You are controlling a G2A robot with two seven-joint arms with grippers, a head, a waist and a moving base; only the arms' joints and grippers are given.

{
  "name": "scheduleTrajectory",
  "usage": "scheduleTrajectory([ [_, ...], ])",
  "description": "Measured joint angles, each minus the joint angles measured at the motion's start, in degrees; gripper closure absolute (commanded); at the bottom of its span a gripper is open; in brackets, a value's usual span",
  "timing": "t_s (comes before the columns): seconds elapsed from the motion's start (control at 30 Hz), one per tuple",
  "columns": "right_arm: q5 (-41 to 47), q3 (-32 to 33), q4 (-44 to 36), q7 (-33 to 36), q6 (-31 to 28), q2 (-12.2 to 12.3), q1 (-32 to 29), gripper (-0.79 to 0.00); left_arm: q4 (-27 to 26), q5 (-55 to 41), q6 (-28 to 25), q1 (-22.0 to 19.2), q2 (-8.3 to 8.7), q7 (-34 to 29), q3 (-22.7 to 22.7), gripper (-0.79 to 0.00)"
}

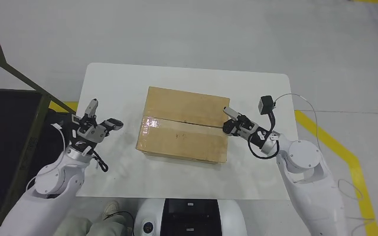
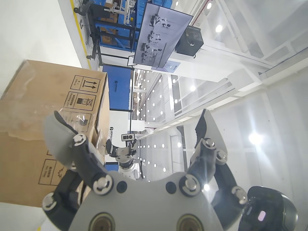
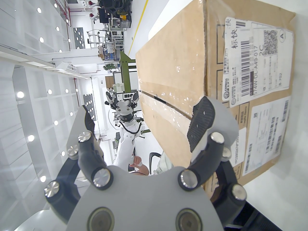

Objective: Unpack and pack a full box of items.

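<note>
A closed brown cardboard box [image 1: 183, 124] lies in the middle of the white table [image 1: 118, 82], with clear tape along its top seam. My left gripper [image 1: 104, 116] hovers open a short way off the box's left end, nothing between its fingers. In the left wrist view the left gripper [image 2: 131, 128] faces the box [image 2: 36, 126] and its end printed with handling symbols. My right gripper [image 1: 228, 120] is open at the box's right end. In the right wrist view one fingertip [image 3: 202, 118] of the right gripper [image 3: 144, 121] sits by the seam at the labelled end of the box [image 3: 178, 56].
A dark frame [image 1: 23, 118] stands off the table's left side. Yellow floor tape [image 1: 336, 147] runs to the right. Bare table surrounds the box on all sides. The far arm's gripper [image 3: 122, 104] appears beyond the box.
</note>
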Motion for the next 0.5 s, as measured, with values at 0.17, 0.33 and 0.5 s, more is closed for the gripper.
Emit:
scheduleTrajectory([
  [0.17, 0.0, 0.0, 0.0, 0.0, 0.0, 0.0, 0.0, -0.785, -0.7, -0.3, -1.5, 3.9, -0.83, 0.2, 0.0, -0.785],
  [0.33, 0.0, 0.0, 0.0, 0.0, 0.0, 0.0, 0.0, -0.785, -0.4, -2.6, -0.8, 8.5, -1.54, -0.8, -0.3, -0.785],
  [0.5, 0.0, 0.0, 0.0, 0.0, 0.0, 0.0, 0.0, -0.785, -0.8, -1.4, -1.3, 8.6, -2.27, -0.3, 1.1, -0.785],
])
